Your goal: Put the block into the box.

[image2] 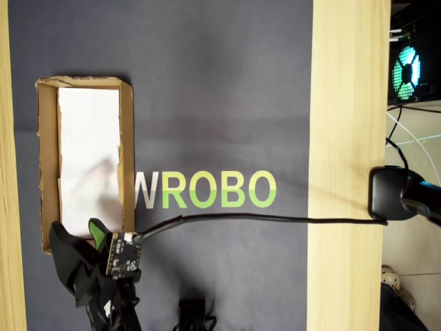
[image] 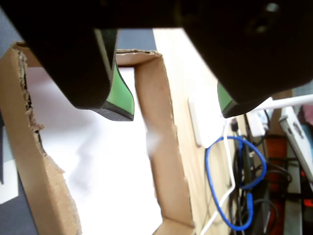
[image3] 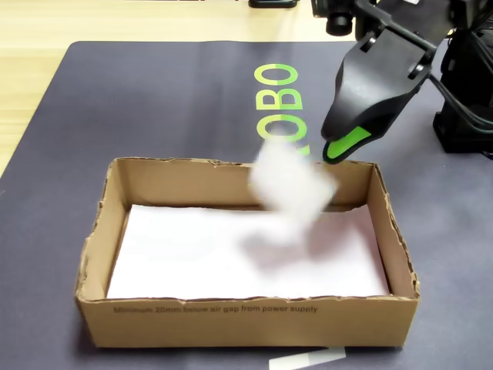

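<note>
Block (image3: 291, 185), a blurred white smear apparently falling beneath the wide-spread, empty pincer (image3: 333, 154), could bounce off the paper lining (image3: 231, 258) and clear the box's (image3: 246, 320) low wall.

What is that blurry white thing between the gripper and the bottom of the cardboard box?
In the fixed view, the block, blurred, hangs below the open gripper and above the box's white paper lining.

The mat (image2: 220, 103) carries large letters: "WROBO" in the overhead view, with W white and the rest green; the fixed view shows only "OBO". The box (image3: 246, 316) has small black print on its near long side: "Minimum 20mm/below air gap from power supply".
</note>
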Robot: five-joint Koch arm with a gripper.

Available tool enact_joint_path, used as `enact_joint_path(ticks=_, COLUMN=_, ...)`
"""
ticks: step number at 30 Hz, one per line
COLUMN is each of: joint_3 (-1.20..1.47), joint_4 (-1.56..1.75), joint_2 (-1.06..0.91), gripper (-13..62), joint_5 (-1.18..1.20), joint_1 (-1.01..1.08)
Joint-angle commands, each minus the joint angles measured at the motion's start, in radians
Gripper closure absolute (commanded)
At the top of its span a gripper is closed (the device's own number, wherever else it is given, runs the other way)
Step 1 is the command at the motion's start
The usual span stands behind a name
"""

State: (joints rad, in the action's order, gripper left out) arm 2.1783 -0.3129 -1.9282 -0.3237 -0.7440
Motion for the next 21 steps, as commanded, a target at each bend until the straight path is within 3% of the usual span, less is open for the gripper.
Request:
enact_joint_path(ticks=1, joint_3=-0.061, joint_4=0.029, joint_2=-0.017, gripper=15.4, joint_5=-0.104, joint_1=0.002)
enact_joint_path(ticks=9, joint_3=-0.064, joint_4=0.040, joint_2=-0.021, gripper=15.4, joint_5=-0.104, joint_1=0.060)
enact_joint_path(ticks=21, joint_3=-0.020, joint_4=0.040, joint_2=-0.107, gripper=14.7, joint_5=-0.104, joint_1=0.365)
